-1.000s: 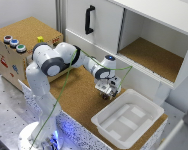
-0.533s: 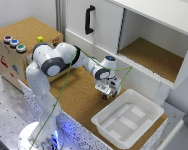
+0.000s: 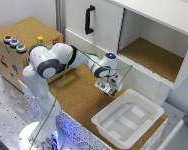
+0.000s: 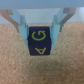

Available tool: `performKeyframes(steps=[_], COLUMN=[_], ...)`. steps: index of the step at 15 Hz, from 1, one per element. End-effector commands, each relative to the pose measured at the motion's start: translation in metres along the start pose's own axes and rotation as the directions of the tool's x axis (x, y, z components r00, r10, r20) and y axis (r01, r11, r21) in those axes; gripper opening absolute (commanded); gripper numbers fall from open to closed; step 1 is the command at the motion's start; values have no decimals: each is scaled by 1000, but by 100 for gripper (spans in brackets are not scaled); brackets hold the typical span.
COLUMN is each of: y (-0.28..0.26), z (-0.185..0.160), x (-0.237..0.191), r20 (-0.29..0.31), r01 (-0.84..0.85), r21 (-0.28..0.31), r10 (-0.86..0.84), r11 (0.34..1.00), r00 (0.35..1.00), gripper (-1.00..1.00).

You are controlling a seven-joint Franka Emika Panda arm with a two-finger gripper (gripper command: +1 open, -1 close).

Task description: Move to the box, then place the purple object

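purple object (image 4: 39,43) gripped between fingers (image 4: 20,26) | over cork, beside box (image 3: 153,111) rim

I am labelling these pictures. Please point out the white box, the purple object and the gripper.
white box (image 3: 153,111): exterior view, on its far rim.
purple object (image 4: 40,43): wrist view, on its lettered face, between the fingers.
gripper (image 3: 108,91): exterior view, between its fingertips, over the cork near the box.

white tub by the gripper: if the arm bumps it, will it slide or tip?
The box looks thin plastic and holds nothing, so it is probably light and would slide on the cork surface. It is shallow and wide, so tipping seems unlikely. Its far corner overhangs the cork edge; a shove could drop it.
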State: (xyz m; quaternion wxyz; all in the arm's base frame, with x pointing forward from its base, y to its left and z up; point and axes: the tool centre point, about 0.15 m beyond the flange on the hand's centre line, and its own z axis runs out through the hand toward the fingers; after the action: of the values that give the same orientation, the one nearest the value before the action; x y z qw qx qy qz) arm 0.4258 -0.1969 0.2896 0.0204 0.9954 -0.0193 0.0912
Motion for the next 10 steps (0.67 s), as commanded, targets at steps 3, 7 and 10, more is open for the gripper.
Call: performKeyframes(steps=[3,7,10], y=[90,142,163], z=[-60,-48,-18], x=[-27,-45,-55], r20=[-87,-60,0], r01=[-206,-411,-521], r21=[1,-9,-44], r10=[205,409,522], r11=[979,912,852], r00=[975,910,853], gripper=[-100,-100,-100])
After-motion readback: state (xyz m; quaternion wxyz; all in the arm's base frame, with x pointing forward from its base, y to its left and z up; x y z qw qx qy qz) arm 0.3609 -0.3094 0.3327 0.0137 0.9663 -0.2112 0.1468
